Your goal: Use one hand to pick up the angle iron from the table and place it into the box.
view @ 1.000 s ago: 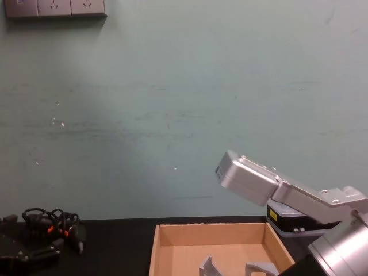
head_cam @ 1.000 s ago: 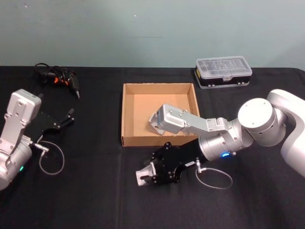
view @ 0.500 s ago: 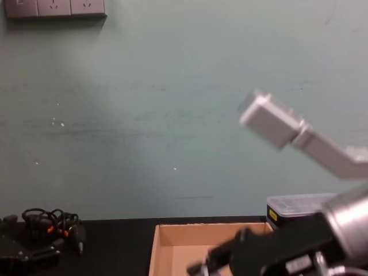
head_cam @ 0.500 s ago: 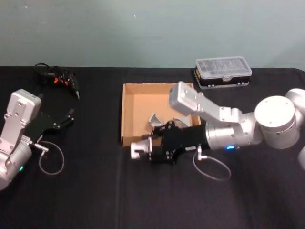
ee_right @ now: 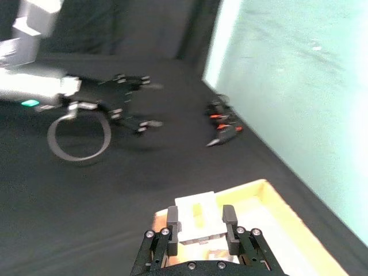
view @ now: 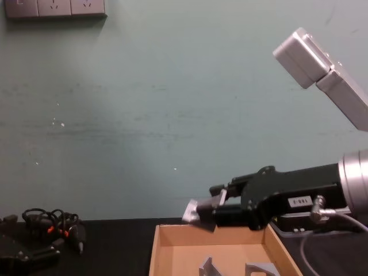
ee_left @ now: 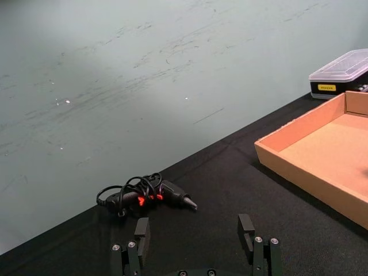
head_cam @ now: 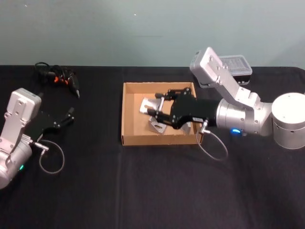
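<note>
Head view shows the right hand over the box, pinching a shiny angle iron tight between its fingers. The angle iron is up in the air above the box floor, not touching it. From the chest view you can see it held a bit higher than the box walls.

So the picking up is done. What is left, I think, is to lower the piece, let go, and pull the hand out.

Another angle iron already lies inside the box, just under the right hand. The arm covers part of it, so its full shape is hard to see. The black case behind the box is partly hidden by the arm too.

The left hand sits far from the box, low over the desk, with its fingers spread apart and nothing in them. A cable tool lies beyond it.
</note>
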